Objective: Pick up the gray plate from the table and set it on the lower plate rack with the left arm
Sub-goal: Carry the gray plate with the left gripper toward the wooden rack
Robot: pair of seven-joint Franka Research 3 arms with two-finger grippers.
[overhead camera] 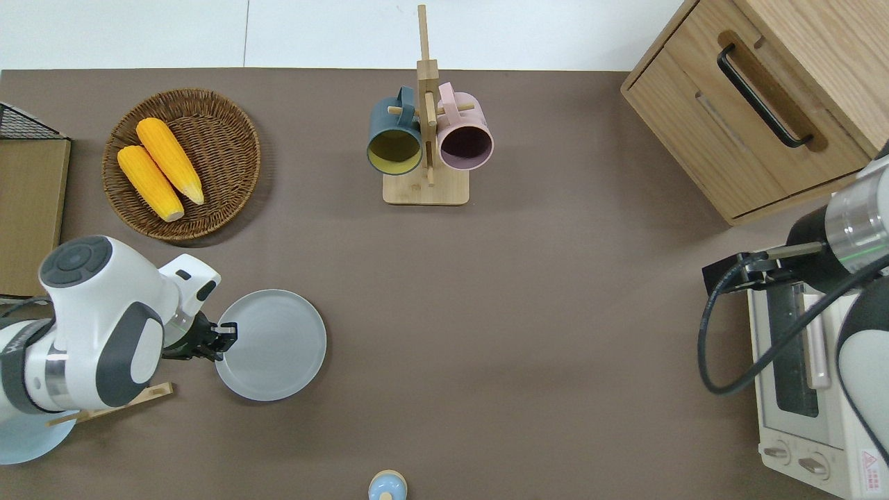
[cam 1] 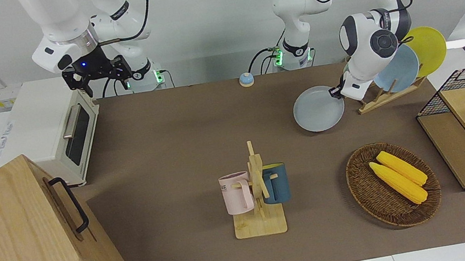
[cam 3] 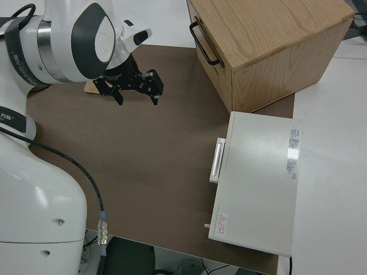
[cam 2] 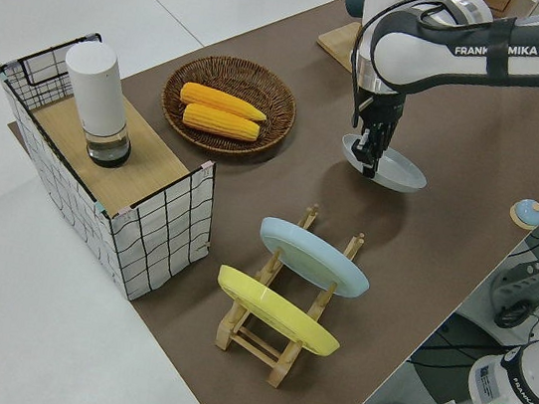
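Left gripper [overhead camera: 223,338] fingers clenched on gray plate [overhead camera: 274,345] rim at 9 o'clock overhead, plate w/ far edge tilted off surface [overhead camera: 521,312] beside rack [cam 2: 277,329]; stiff, slick, prob. breakable—keep rim grip.

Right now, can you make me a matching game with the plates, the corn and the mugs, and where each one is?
Things:
1. gray plate
2. yellow plate
3. corn
4. pink mug

Places:
A. in the basket
B. on the mug tree
C. in the left gripper
D. standing in the plate rack

Pairs: 1-C, 2-D, 3-A, 4-B
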